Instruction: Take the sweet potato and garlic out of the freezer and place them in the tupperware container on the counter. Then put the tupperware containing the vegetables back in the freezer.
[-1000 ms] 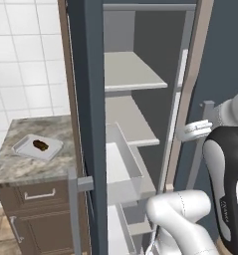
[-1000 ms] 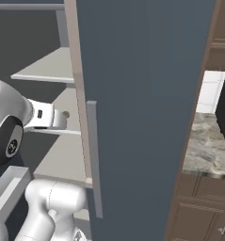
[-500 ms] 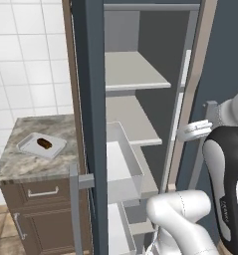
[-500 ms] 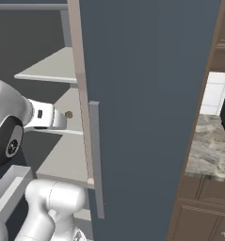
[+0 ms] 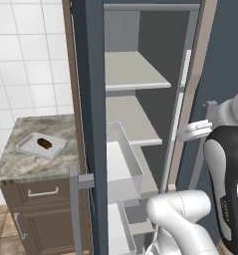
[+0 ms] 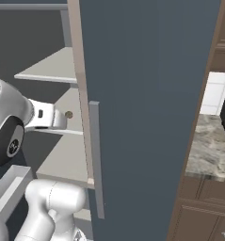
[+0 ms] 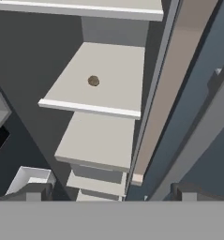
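- Looking along the hand camera, I see the gripper (image 7: 108, 190) with its two dark tips spread wide apart and nothing between them, aimed into the open freezer (image 5: 140, 99).
- I find the garlic (image 7: 93, 81), a small roundish olive-tan lump, lying alone on a light grey shelf (image 7: 104, 79) inside the freezer, well apart from the fingertips; from the right base camera I make it out past the wrist on that same shelf.
- I see the tupperware container (image 5: 41, 145) resting flat on the counter (image 5: 36, 159), to the left of the freezer.
- I read the dark reddish-brown lump inside the tray as the sweet potato (image 5: 44, 143), though it is small from the left base camera, so I say that with some caution.
- I see a white door bin (image 5: 123, 164) standing out from the open left door, below the shelves.
- I see the closed right door (image 6: 147, 108) with its long grey bar handle (image 6: 96, 160) beside the arm.
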